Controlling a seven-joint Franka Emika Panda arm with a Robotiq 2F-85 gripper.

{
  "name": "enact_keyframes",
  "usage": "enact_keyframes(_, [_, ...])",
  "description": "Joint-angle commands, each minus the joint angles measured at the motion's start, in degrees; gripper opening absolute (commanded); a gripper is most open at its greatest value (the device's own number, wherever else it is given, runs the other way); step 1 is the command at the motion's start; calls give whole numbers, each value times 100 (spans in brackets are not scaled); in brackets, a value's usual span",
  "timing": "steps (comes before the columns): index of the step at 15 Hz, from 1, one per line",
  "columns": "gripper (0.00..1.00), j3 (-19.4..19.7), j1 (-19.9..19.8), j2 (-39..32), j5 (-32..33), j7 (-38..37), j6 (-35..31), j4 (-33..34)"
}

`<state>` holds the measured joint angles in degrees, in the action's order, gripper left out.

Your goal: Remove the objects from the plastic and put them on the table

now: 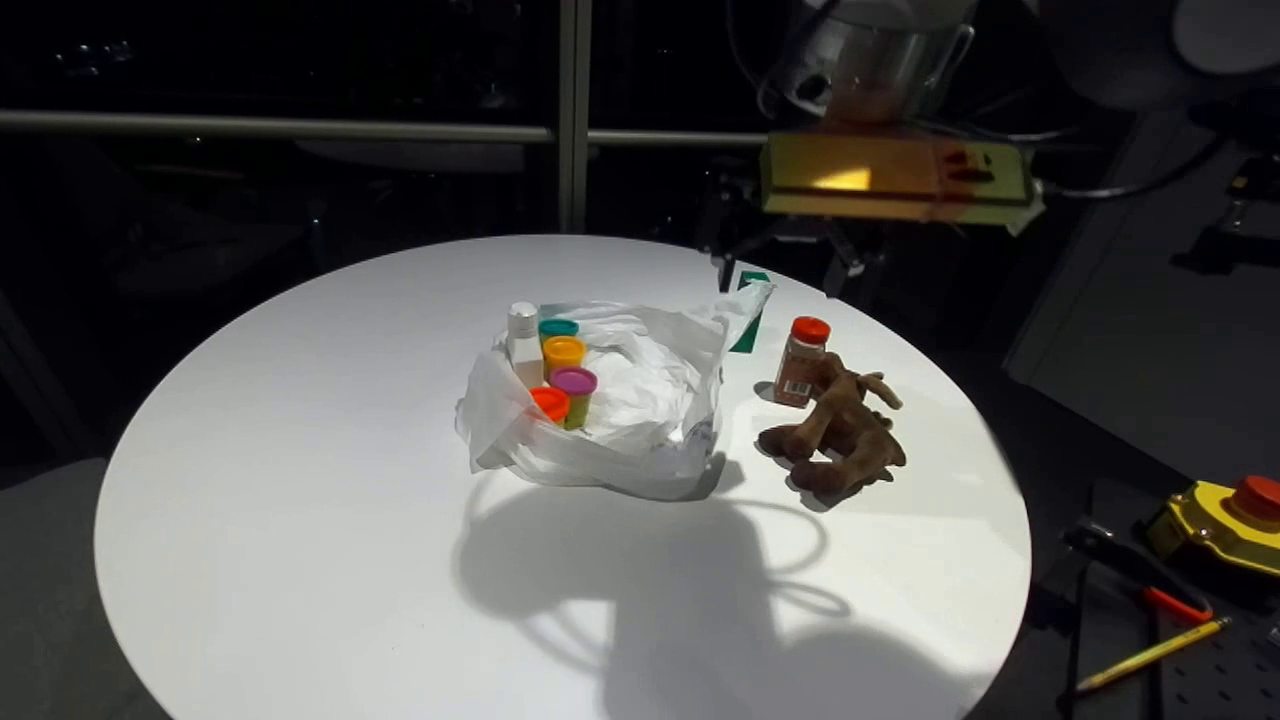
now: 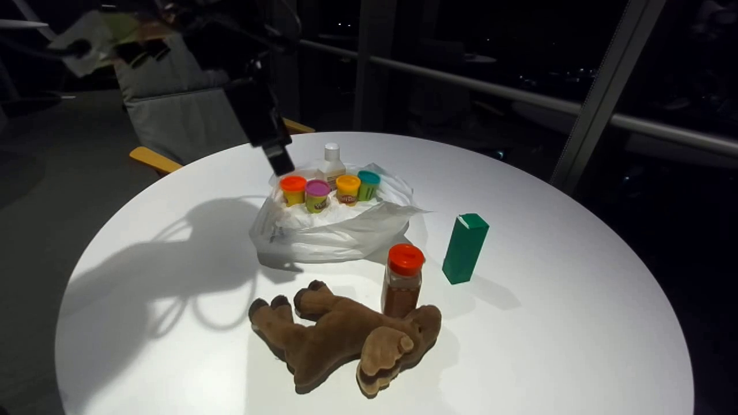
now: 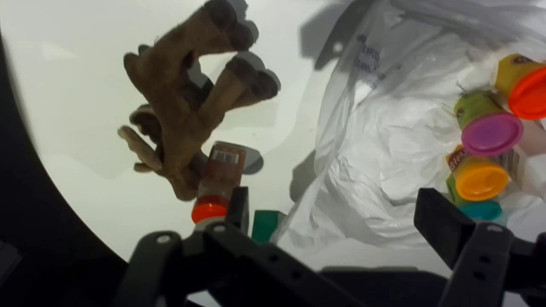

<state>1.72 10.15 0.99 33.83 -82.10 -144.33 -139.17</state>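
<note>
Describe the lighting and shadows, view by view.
In both exterior views, a broad shadow falls across the bright table, with near-darkness behind; in the wrist view, the open tool is dark, and the toy and jar cast shadows.

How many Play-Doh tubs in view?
4, all in the plastic bag, roughly in a row: red-lidded tub at one end, then purple-lidded tub, yellow-lidded tub, teal-lidded tub at the other. Bag folds may hide more.

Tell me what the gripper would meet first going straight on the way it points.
Probably the plastic bag: in the wrist view, its edge shows in the opening of the gripper, though depth is unclear.
</note>
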Motion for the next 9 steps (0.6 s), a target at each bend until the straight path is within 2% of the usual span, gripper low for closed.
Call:
enact_keyframes(1, [100,-131,-378,-538,-594,1569,258,1175])
enact_keyframes(6, [100,-296,-511,-1617,-1922,3821,303,2352])
enact_keyframes(7, [100,-628,-818,-1787,-2161,4244,396,2550])
enact_keyframes(9, [100,-800,-1019,-2238,-2547,5067,657,3049])
